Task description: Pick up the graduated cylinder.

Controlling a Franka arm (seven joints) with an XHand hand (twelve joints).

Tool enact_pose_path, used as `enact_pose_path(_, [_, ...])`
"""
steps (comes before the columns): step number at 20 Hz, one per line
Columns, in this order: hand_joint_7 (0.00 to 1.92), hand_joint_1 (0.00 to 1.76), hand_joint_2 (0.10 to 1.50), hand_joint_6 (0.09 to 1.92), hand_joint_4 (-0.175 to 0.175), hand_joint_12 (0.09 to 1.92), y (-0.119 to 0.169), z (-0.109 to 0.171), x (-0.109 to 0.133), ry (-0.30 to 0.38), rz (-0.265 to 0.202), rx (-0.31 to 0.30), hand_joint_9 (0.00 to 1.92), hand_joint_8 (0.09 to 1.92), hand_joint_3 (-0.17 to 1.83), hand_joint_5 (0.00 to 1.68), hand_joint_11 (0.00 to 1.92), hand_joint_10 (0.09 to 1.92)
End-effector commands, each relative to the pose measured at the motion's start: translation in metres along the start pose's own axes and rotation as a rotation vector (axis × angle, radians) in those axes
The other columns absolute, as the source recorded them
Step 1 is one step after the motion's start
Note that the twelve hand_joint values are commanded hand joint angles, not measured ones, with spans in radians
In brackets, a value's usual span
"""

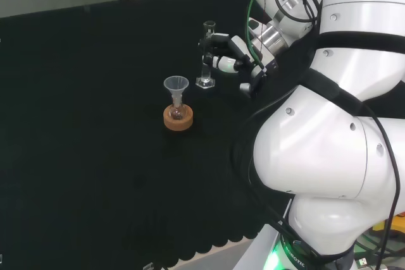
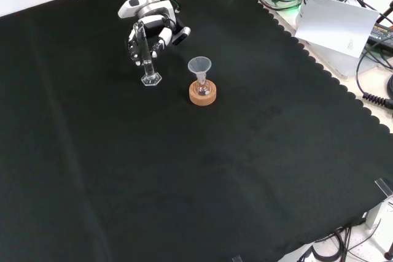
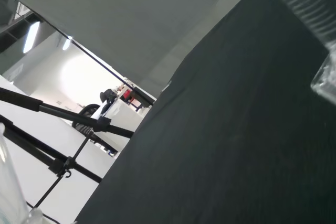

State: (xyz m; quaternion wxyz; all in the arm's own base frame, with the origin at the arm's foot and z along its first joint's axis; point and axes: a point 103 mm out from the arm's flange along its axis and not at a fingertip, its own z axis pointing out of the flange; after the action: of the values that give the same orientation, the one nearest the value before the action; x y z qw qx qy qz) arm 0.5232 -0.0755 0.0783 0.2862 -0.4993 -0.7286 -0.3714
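Standing upright on its hexagonal foot, the cylinder (image 1: pixel 206 55) rests on the black cloth (image 1: pixel 95 156), its long axis vertical, and the hand (image 1: pixel 229 53) is right against it. In the head view the hand reaches in from the right at about mid-height of the tube, so the cylinder lies at the hand's leftward fingertips. In the front view the cylinder (image 2: pixel 146 59) stands just in front of the hand (image 2: pixel 153 32), with curled fingers (image 2: pixel 136 44) showing on either side of the tube. I judge the fingers to be closing round it, though whether they actually touch the glass I cannot tell (the clear tube hides its own edges).

The foot looks still planted on the cloth, so the lift is not yet done.

The nearest neighbour is a flask (image 1: pixel 178 110) carrying a funnel (image 1: pixel 176 85) on a cork ring (image 1: pixel 178 119), near and to the left of the cylinder in the head view, to its right in the front view. They stand apart. The way straight up is free, and the cloth's scalloped edge is well away, so a vertical lift should clear everything; a sideways drift toward the funnel is the one thing to avoid.
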Motion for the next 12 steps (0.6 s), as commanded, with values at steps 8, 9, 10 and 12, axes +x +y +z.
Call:
enact_pose_path(8, [0.90,1.24,1.16,1.15,-0.175,0.88,0.003,-0.035,0.015,-0.126,0.027,0.063,1.30,1.15,0.00,0.87,1.09,0.21])
enact_pose_path(9, [0.90,1.24,1.16,1.14,-0.175,0.88,0.004,-0.038,0.018,-0.146,0.025,0.074,1.30,1.15,0.00,0.87,1.09,0.21])
enact_pose_path(10, [0.90,1.24,1.16,1.14,-0.175,0.88,0.004,-0.040,0.020,-0.166,0.022,0.086,1.31,1.15,0.00,0.88,1.09,0.21])
enact_pose_path(12, [0.90,1.24,1.16,1.14,-0.175,0.88,0.004,-0.045,0.027,-0.204,0.015,0.108,1.31,1.14,0.00,0.88,1.09,0.21])
